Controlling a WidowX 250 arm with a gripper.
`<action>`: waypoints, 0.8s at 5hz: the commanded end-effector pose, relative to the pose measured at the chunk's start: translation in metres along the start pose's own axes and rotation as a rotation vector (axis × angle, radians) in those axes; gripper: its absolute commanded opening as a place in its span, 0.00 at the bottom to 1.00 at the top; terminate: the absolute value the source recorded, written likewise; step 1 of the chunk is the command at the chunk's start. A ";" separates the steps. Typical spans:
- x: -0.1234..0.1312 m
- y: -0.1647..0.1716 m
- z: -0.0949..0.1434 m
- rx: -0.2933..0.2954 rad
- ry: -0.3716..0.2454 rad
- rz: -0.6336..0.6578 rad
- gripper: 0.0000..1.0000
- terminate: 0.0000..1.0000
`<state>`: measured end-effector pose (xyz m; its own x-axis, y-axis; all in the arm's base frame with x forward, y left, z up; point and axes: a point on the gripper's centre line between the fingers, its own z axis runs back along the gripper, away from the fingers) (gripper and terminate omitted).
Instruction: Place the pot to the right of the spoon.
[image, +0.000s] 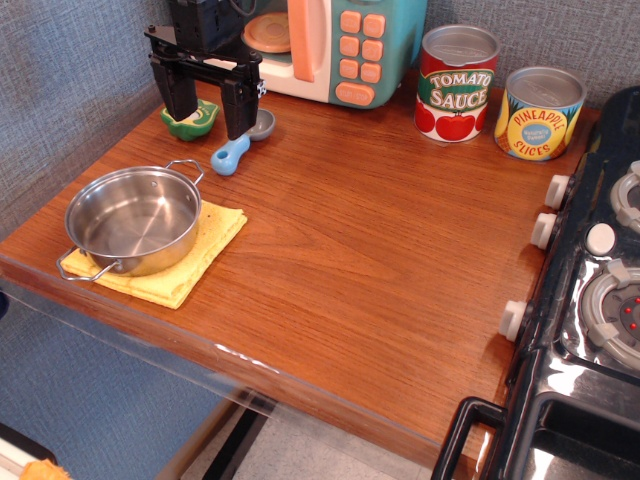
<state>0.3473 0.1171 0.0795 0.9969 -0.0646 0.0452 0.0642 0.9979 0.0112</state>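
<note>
The shiny steel pot (135, 220) with two wire loop handles sits on a yellow cloth (195, 262) at the front left of the wooden table. The spoon (243, 143), with a light-blue handle and grey bowl, lies at the back, behind and to the right of the pot. My gripper (210, 108) hangs open and empty at the back left, its black fingers (240, 110) straddling the space just left of the spoon, well behind the pot.
A green toy (190, 119) lies under the gripper's left finger. A toy microwave (335, 45) stands at the back. A tomato sauce can (456, 83) and a pineapple can (540, 112) stand back right. A toy stove (595, 290) borders the table's right side.
</note>
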 end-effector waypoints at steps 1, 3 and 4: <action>0.000 0.000 0.000 0.000 0.000 0.000 1.00 0.00; -0.060 -0.012 0.003 0.037 0.023 -0.069 1.00 0.00; -0.081 -0.025 -0.001 0.049 0.045 -0.101 1.00 0.00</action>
<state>0.2595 0.0946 0.0566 0.9861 -0.1550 -0.0602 0.1571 0.9871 0.0322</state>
